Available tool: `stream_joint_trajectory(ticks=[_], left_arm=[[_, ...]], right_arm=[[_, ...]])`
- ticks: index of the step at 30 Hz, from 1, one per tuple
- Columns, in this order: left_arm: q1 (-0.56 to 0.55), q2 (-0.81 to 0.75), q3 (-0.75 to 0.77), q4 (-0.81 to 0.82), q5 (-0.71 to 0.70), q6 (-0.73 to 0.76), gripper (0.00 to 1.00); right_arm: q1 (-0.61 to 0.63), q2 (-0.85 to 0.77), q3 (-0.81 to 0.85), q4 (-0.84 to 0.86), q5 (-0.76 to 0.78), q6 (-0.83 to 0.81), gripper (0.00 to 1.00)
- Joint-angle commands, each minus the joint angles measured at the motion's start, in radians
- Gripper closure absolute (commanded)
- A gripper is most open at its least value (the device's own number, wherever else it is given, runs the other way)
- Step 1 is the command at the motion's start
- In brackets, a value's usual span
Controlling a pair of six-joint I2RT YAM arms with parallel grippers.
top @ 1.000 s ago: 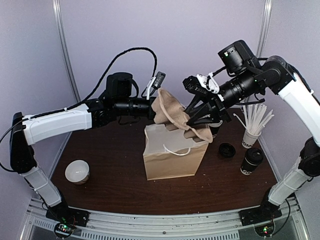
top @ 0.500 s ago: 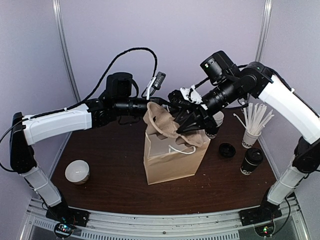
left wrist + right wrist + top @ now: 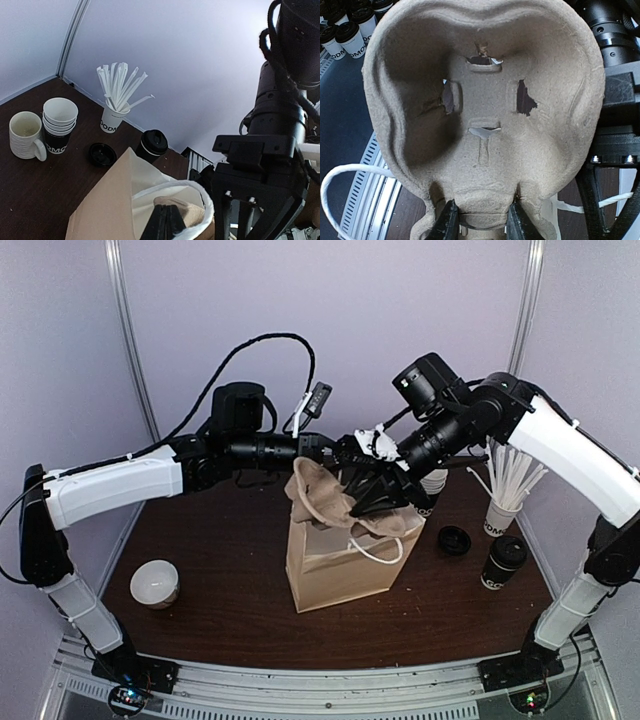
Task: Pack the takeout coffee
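Note:
The takeout coffee (image 3: 503, 562), a small cup with a black lid, stands at the table's right; it also shows in the left wrist view (image 3: 151, 145). A brown paper bag (image 3: 340, 570) stands mid-table. My left gripper (image 3: 318, 453) is shut on the bag's top edge, its fingers (image 3: 167, 225) pressed together by the white handle loop. My right gripper (image 3: 378, 480) is shut on the narrow middle of a pulp cup carrier (image 3: 330, 498), holding it tilted in the bag's mouth. The carrier (image 3: 485, 100) fills the right wrist view, where the gripper (image 3: 482, 225) is at the bottom.
A cup of white sticks (image 3: 505, 495) and a loose black lid (image 3: 455, 540) stand near the coffee. Stacked paper cups (image 3: 59, 122) and a white mug (image 3: 24, 135) are behind the bag. A white cup (image 3: 155, 583) sits front left.
My right gripper has moved left and down, bringing the carrier from above the bag into its mouth. The bag has tilted a little. My left arm has held its place.

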Motion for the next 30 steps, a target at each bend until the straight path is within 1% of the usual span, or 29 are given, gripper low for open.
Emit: stream_joint_trajectory(ticks=[1,8,12,19,30], left_arm=[[0.002,-0.025,0.039,0.011,0.023,0.025,1.0],[0.008,-0.024,0.048,-0.013,0.024,0.042,1.0],[0.008,-0.014,0.056,-0.01,0.036,0.036,1.0],[0.014,0.004,0.084,-0.043,0.074,0.039,1.0],[0.025,-0.002,0.079,-0.076,0.079,0.046,1.0]], right_arm=[[-0.001,-0.004,-0.046,0.007,0.034,-0.033,0.76],[-0.009,-0.03,-0.088,-0.002,0.058,-0.05,0.77],[-0.01,-0.027,-0.066,0.003,0.044,-0.048,0.77],[-0.012,-0.008,-0.009,-0.005,0.069,-0.068,0.78],[-0.021,-0.036,-0.124,0.016,0.147,-0.094,0.78]])
